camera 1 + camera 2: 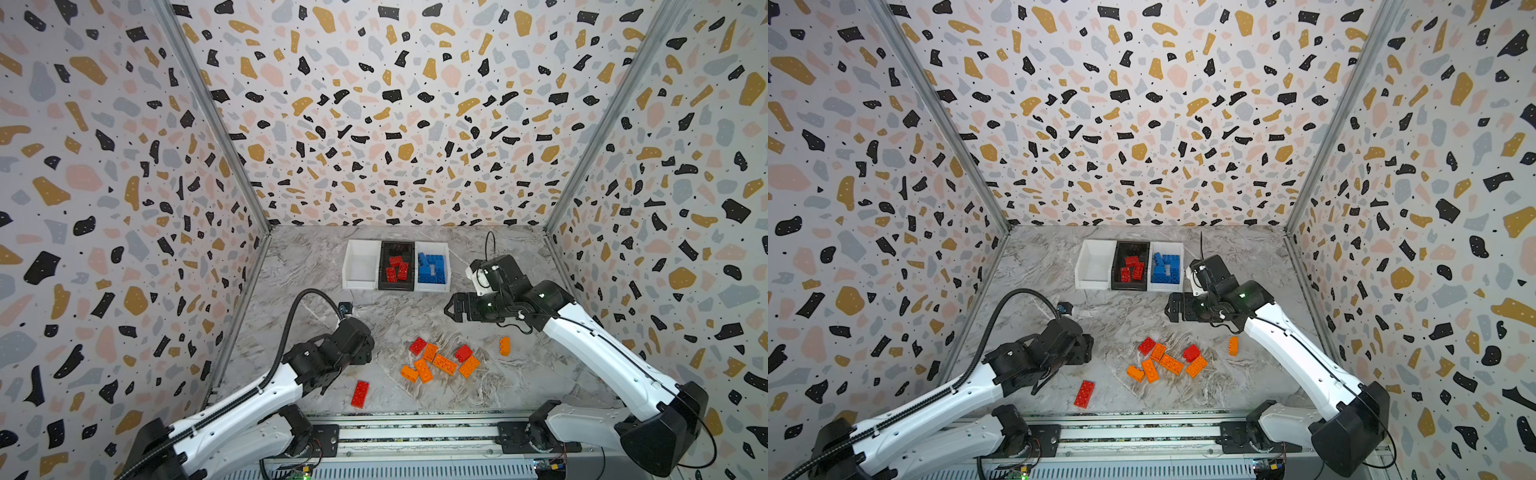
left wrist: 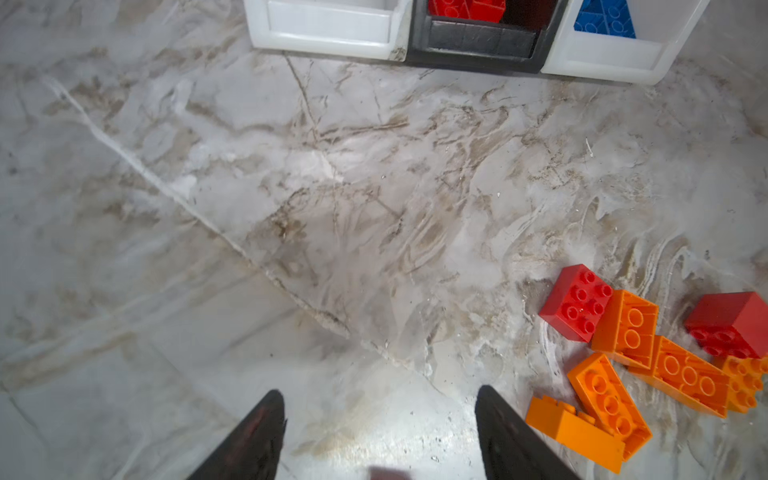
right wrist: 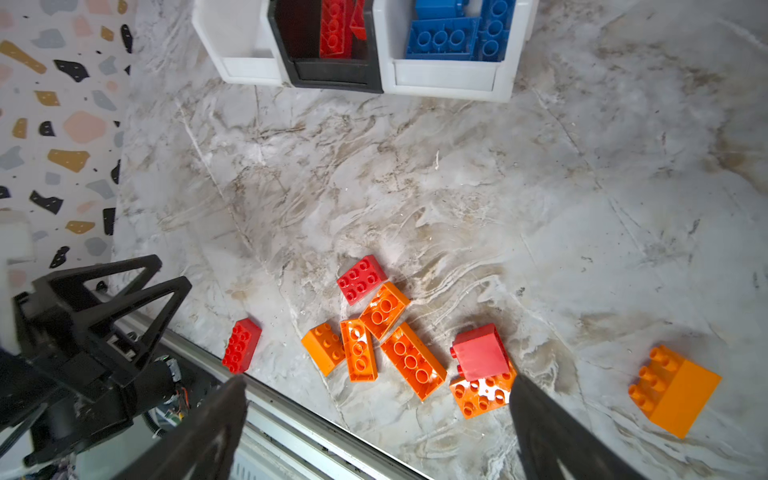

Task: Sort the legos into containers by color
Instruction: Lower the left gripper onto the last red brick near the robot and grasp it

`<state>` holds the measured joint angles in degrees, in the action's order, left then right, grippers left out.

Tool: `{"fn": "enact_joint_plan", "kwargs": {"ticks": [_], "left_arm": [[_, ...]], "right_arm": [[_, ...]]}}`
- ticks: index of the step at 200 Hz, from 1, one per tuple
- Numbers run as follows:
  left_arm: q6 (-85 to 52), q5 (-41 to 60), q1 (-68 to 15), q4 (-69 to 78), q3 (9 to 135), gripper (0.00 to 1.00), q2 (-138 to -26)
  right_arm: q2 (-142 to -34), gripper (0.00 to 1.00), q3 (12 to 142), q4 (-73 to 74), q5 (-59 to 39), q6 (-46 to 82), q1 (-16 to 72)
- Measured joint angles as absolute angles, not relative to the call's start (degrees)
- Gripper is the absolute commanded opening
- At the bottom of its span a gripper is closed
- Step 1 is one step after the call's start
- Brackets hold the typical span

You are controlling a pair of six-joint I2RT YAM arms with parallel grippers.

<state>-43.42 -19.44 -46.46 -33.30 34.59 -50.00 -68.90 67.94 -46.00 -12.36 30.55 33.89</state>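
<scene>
We read the marble table (image 1: 311, 257) like a clock in a top view, with 12 at the far wall.

At 12 o'clock three bins stand in a row, side by side. The left white bin (image 1: 360, 270) is empty. The black bin (image 1: 397, 249) in the middle holds a few red bricks (image 1: 397, 268). The right white bin (image 1: 432, 287) is full of blue bricks (image 1: 432, 268). We see no blue brick out on the table, so we think blue is done.

Red looks only partly done. A long red brick (image 1: 360, 394) lies alone at 7 o'clock. Two more red ones sit in the pile (image 1: 445, 364) near 5 o'clock.

Orange has not begun, we think. Five orange bricks lie in the pile. A lone orange brick (image 1: 504, 345) lies apart, at 3 o'clock from the pile. The empty white bin is likely for them.

The left gripper (image 2: 380, 390) hangs over bare table near 8 o'clock. Its jaws are apart and nothing is between them. The right gripper (image 3: 378, 382) hangs a little toward 3 o'clock, between the bins and the pile. Its jaws are wide apart and hold nothing.

So we count three red and six orange bricks left to put away.
</scene>
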Motion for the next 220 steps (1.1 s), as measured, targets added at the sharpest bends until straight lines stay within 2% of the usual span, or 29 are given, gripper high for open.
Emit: {"fn": "enact_joint_plan", "kwargs": {"ticks": [20, 52, 96, 116, 163, 220], "left_arm": [[-48.5, -20.7, -47.5, -33.8, 32.8, 0.74, -46.9], [-52.4, -21.2, -50.1, -33.8, 31.6, 0.74, -48.5], [-56.1, -20.2, -61.1, -36.4, 31.6, 0.75, -54.3], [-56.9, -19.1, -63.6, -38.1, 31.6, 0.75, -55.6], [-57.9, -17.2, -64.6, -43.0, 31.6, 0.76, -53.8], [-57.8, -12.4, -65.6, -41.5, 28.3, 0.76, -54.7]], "right_arm": [[-66.7, 0.99, 67.7, -46.1, -13.3, 28.9, 33.9], [-63.6, 0.99, 65.7, -46.0, -14.2, 26.3, 33.9], [-59.2, 0.99, 57.6, -44.9, -16.0, 25.6, 33.5], [-59.1, 0.99, 56.2, -43.8, -16.9, 26.2, 33.5], [-57.7, 0.99, 56.2, -42.7, -16.5, 27.1, 33.5], [-58.3, 0.99, 56.3, -42.8, -16.3, 26.9, 33.4]]}}
